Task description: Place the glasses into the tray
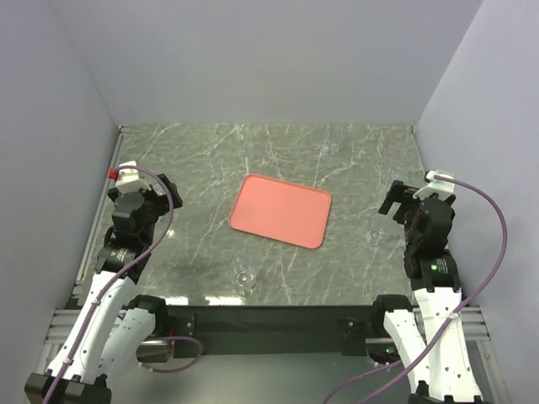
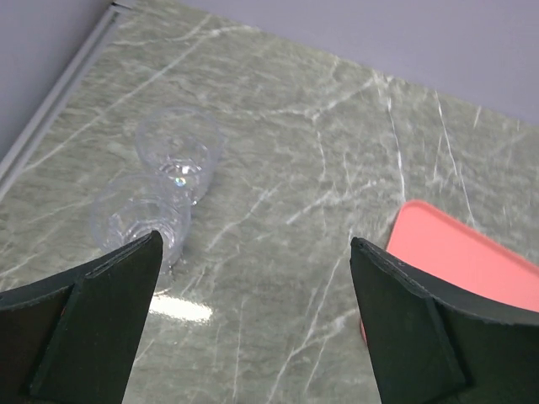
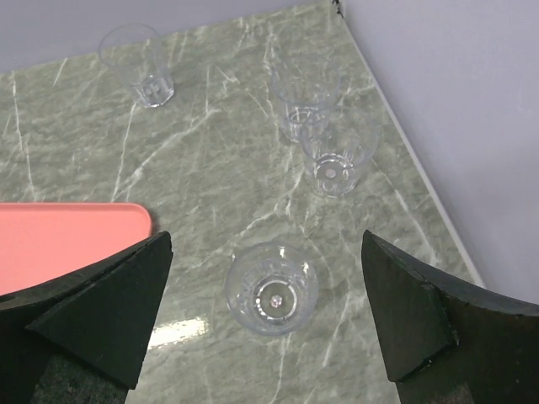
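The salmon-pink tray (image 1: 280,210) lies empty in the middle of the table; its edge shows in the left wrist view (image 2: 472,269) and the right wrist view (image 3: 67,236). My left gripper (image 1: 164,195) is open and empty (image 2: 254,244), with two clear glasses (image 2: 178,160) (image 2: 139,223) standing ahead on its left. My right gripper (image 1: 396,200) is open and empty (image 3: 267,240), high above the table, with a clear glass (image 3: 271,289) standing well below. Three more glasses (image 3: 337,164) (image 3: 303,97) (image 3: 135,63) stand beyond it. One glass (image 1: 244,276) stands near the front edge.
Grey walls close the table on the left, back and right. A metal rail (image 2: 59,97) runs along the left table edge. The marble table (image 1: 210,160) is dark green with pale veins.
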Robot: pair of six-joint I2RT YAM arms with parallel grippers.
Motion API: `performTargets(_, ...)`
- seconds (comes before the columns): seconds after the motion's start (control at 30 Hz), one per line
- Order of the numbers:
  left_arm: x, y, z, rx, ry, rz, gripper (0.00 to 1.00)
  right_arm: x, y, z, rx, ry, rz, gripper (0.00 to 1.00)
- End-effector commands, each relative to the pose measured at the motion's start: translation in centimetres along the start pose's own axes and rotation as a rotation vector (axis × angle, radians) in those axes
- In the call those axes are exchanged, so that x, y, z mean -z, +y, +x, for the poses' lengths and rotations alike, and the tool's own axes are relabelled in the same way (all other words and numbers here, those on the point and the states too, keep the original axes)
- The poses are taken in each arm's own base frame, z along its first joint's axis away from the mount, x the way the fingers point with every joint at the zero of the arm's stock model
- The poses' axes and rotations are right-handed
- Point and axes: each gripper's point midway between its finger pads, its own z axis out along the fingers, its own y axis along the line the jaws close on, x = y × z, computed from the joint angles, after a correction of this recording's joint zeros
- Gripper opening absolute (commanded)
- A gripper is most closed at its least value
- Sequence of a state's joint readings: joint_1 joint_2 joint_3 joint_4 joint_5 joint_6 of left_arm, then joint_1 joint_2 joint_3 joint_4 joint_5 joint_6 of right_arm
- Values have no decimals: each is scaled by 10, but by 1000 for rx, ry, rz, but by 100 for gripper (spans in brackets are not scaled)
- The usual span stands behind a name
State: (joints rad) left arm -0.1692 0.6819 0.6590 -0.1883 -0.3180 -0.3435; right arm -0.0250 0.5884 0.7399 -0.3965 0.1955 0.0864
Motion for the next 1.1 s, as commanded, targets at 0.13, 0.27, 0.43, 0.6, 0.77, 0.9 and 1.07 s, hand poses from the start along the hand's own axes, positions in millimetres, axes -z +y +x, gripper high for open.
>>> performTargets(0.13, 3, -13, -4, -45, -24, 76, 99, -5, 17, -2, 16, -44, -103, 100)
performTargets(0.27, 4, -21, -5, -47, -21, 118, 99, 0, 48, 6, 160, -46, -313, 100)
performTargets(0.43, 7, -24, -7, -44, -23, 136, 99, 3, 66, 21, 322, 8, -469, 100)
performTargets(0.6, 10, -29, -9, -37, -31, 166, 99, 5, 72, 44, 420, 153, -565, 100)
performTargets(0.77, 14, -35, -12, -22, -32, 197, 100, 15, 82, 47, 448, 190, -660, 100)
performTargets(0.9, 18, -37, -16, -11, -40, 213, 99, 21, 84, 45, 449, 203, -680, 100)
performTargets(1.07, 22, -37, -21, -2, -57, 217, 99, 28, 90, 47, 437, 250, -732, 100)
